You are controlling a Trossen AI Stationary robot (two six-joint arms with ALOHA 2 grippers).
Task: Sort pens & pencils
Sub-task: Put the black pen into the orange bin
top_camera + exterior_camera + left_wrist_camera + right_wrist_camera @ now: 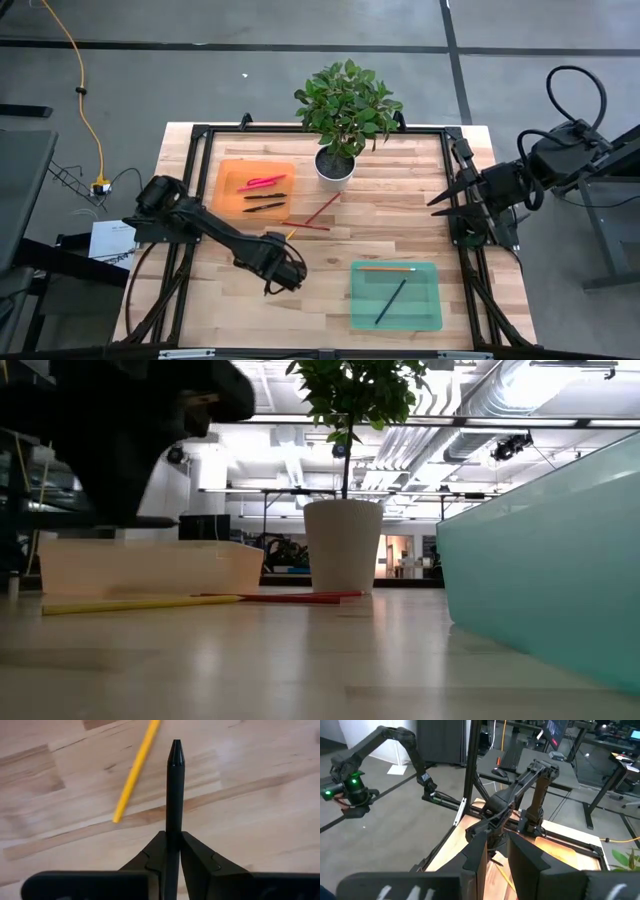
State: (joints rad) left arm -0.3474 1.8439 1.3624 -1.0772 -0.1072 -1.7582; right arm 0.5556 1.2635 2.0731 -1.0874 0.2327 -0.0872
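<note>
My left gripper [172, 851] pinches a black pen [174, 790] over bare table [330, 290], its tip poking ahead of the fingers, near a yellow pencil [135, 770]. Right gripper [440, 205] waits spread at the table's right edge.

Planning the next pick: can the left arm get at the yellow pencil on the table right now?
Probably not yet. The left pincer is shut on a black pen, so it has to drop that first. Otherwise the yellow pencil lies bare on the table close by, with nothing over it.
</note>
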